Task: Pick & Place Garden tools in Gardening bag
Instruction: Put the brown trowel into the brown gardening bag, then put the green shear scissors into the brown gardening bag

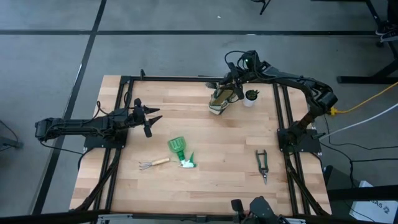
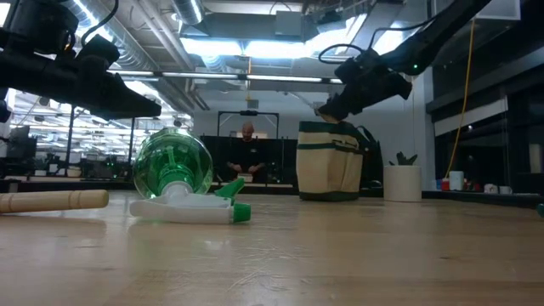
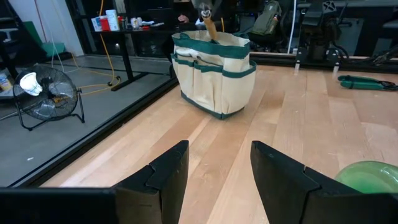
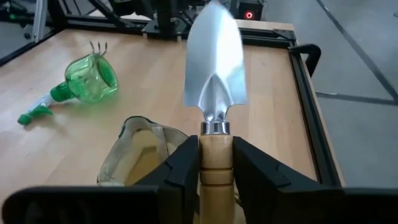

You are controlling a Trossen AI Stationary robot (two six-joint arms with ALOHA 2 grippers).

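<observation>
One tool, the trowel (image 4: 214, 81), is in the right gripper (image 4: 214, 165), whose fingers sit on either side of its wooden handle, touching it; whether they are clamped or just easing off I cannot tell. The gripper hangs directly over the gardening bag (image 1: 222, 99) at the far side of the table (image 1: 205, 186), beside the small white plant pot (image 1: 250, 97). In the right wrist view the trowel's long axis runs straight out from the fingers, blade away from the wrist, with the open mouth of the bag right beneath the handle; in the left wrist view the handle end seems already to dip into the bag's top. So the coming move, as I judge it, turns on that line: the handle must stay over the opening and drop down inside the rim, not onto it. The other tools lie well apart from the bag on the near half of the table: the green spray bottle on its side (image 1: 188, 162), the rake (image 1: 153, 163) just beside it, the shears (image 1: 262, 164) toward the right arm's side. The left gripper (image 1: 151, 117) waits with fingers apart above the table, nearer the spray bottle and rake than the right arm is. No brand, label or writing can be read on anything on the table.
</observation>
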